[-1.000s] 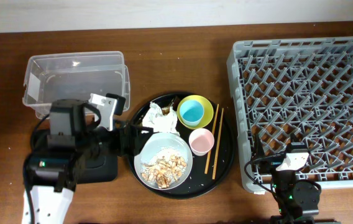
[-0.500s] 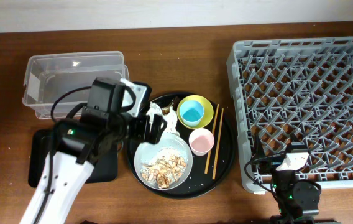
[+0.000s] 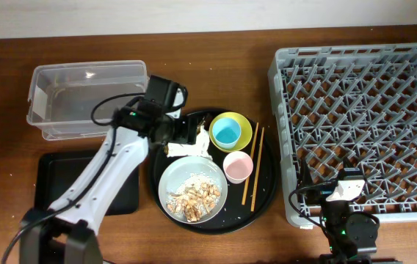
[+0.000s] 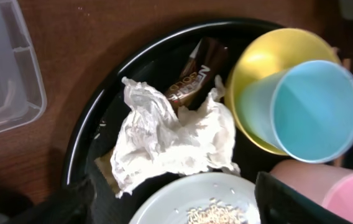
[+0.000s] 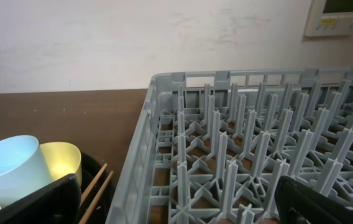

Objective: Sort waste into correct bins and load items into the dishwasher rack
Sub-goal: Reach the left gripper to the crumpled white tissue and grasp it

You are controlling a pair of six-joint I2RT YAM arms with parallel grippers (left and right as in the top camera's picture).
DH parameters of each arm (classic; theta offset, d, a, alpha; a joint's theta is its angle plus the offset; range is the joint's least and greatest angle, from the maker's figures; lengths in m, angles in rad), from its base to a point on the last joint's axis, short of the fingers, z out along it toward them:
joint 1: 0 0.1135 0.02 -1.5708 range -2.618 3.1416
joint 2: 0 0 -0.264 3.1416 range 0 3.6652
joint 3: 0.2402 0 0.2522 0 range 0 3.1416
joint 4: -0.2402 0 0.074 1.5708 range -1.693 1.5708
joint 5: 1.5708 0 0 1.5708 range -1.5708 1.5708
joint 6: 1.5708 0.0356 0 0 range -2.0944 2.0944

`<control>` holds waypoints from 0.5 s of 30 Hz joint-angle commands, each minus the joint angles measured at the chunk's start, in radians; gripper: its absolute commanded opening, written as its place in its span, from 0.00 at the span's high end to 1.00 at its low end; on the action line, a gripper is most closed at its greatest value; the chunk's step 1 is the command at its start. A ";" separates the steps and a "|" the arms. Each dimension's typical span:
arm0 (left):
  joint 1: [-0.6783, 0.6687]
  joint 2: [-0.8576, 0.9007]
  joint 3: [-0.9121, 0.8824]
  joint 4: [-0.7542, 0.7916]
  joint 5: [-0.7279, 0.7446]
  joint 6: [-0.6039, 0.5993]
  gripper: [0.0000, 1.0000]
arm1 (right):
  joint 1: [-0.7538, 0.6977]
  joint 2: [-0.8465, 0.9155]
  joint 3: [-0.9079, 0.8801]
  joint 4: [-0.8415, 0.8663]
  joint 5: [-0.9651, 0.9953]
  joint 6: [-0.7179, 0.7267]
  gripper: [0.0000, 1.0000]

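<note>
Nothing is sorted or loaded yet; the left end effector (image 4: 179,208) is held open over the napkin (image 4: 170,140), the right end effector (image 5: 176,205) open too.

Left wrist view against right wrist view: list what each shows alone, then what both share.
Left wrist only: crumpled napkin, brown wrapper, plate with rice, corner of the clear tub. Right wrist only: dishwasher rack, chopsticks, the wall. Both: blue cup sitting in the yellow-green bowl, on the round black tray.
</note>
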 commanded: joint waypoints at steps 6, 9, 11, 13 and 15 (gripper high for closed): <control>-0.105 0.128 0.012 0.043 -0.250 -0.127 0.21 | 0.006 -0.005 -0.009 -0.002 0.009 0.003 0.02; -0.106 0.185 0.012 0.060 -0.274 -0.190 0.24 | 0.006 -0.005 -0.009 -0.002 0.009 0.003 0.02; -0.106 0.208 0.012 0.074 -0.272 -0.190 0.24 | 0.006 -0.005 -0.009 -0.002 0.009 0.003 0.02; -0.106 0.238 0.012 0.085 -0.255 -0.205 0.24 | 0.006 -0.005 -0.009 -0.002 0.009 0.003 0.02; -0.106 0.251 0.012 0.093 -0.229 -0.209 0.24 | 0.006 -0.005 -0.009 -0.002 0.009 0.003 0.02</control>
